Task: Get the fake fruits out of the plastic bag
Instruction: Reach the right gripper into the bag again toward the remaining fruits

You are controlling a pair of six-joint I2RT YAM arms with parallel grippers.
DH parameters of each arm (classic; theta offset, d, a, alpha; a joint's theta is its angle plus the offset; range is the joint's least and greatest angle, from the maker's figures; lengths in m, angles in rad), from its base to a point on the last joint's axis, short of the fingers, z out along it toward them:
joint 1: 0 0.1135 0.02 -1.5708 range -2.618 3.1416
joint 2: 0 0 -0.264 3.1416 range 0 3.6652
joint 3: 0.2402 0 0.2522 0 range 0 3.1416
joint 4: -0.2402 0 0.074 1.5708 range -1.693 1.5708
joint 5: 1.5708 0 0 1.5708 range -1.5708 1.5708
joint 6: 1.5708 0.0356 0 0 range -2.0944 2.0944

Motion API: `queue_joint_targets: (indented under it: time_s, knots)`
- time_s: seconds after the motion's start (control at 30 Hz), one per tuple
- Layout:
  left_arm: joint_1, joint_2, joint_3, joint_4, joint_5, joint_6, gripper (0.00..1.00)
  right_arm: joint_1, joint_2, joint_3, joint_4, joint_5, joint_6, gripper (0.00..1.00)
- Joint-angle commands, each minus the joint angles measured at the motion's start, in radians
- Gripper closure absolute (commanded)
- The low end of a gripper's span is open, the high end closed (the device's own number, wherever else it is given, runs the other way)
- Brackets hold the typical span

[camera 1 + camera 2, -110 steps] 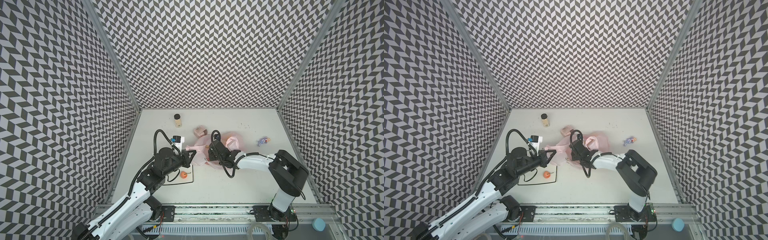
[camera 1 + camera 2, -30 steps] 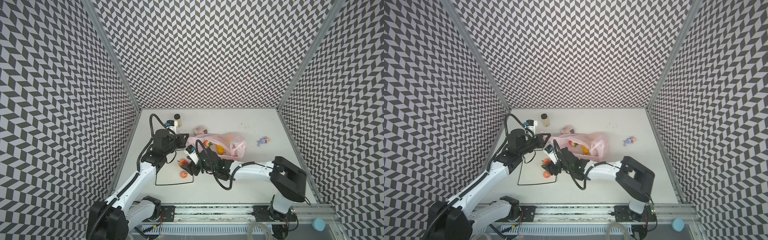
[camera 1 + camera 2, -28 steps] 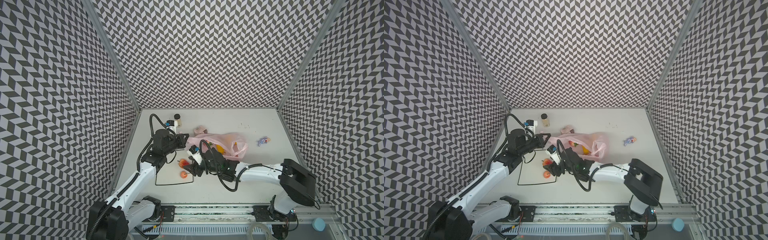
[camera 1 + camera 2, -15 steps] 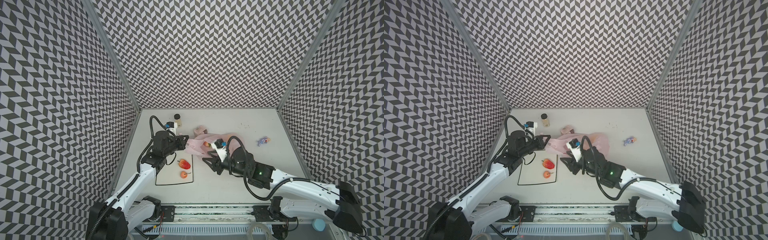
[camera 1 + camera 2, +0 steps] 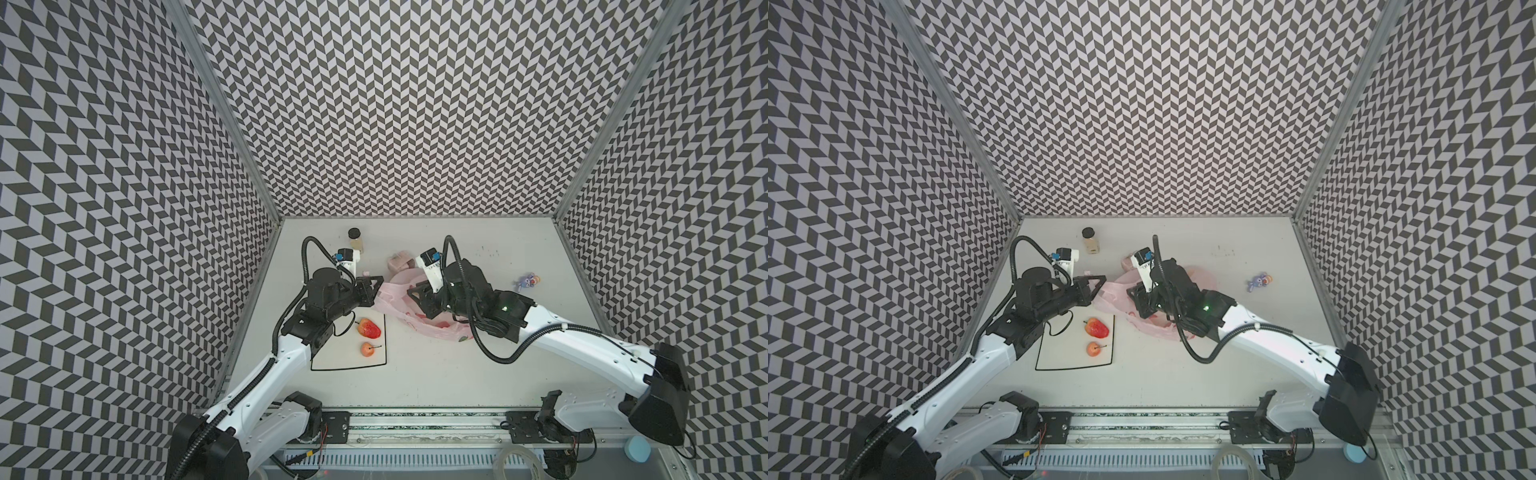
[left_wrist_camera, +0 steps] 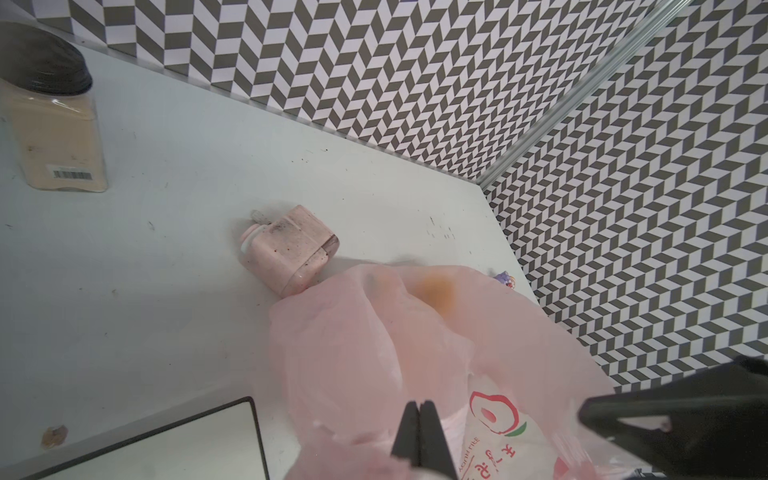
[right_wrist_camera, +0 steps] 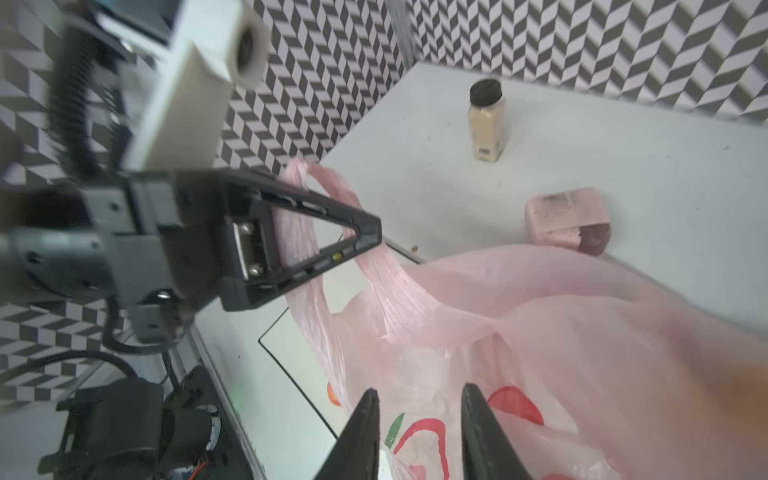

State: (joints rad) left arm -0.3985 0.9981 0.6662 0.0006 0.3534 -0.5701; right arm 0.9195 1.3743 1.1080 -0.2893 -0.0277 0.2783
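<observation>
The pale pink plastic bag (image 5: 432, 330) (image 5: 1154, 328) lies crinkled at mid-table. My left gripper (image 5: 376, 282) (image 6: 419, 405) is shut on its loop handle (image 7: 374, 266), which is pulled taut. My right gripper (image 5: 417, 297) (image 7: 419, 392) hovers just above the bag's printed side, open, with nothing between its fingers. Two fake fruits lie on the white black-rimmed plate (image 5: 345, 361) (image 5: 1067, 357): a red strawberry (image 5: 369, 328) (image 5: 1096, 327) and a small peach-coloured one (image 5: 368, 349) (image 5: 1093, 348). An orange fruit (image 6: 436, 291) shows faintly through the bag film.
A spice jar with a black lid (image 5: 355, 241) (image 7: 486, 124) stands at the back left. A dusty pink box (image 5: 399, 264) (image 6: 286, 249) lies just behind the bag. A small purple toy figure (image 5: 528, 281) (image 5: 1258, 281) sits at the right.
My right gripper left the red strawberry on the plate, swung back right over the bag, and its jaws narrowed. The left gripper kept its hold on the handle.
</observation>
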Motion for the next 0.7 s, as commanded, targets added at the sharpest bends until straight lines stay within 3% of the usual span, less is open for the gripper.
queue_joint_targets:
  time_s: [0.0,0.2,0.4,0.67]
  knots:
    - [-0.033,-0.029,-0.018,0.032,-0.043,-0.017,1.00,-0.002,0.034,-0.043,0.040,-0.059,0.056,0.69]
    - [-0.072,-0.059,-0.039,0.038,-0.083,-0.038,1.00,-0.029,0.095,-0.113,0.134,0.074,0.181,0.69]
    - [-0.087,-0.080,-0.048,0.018,-0.091,-0.040,1.00,-0.080,0.205,-0.131,0.217,0.133,0.251,0.68]
    - [-0.096,-0.113,-0.069,0.008,-0.080,-0.047,1.00,-0.121,0.332,-0.089,0.298,0.203,0.344,0.58]
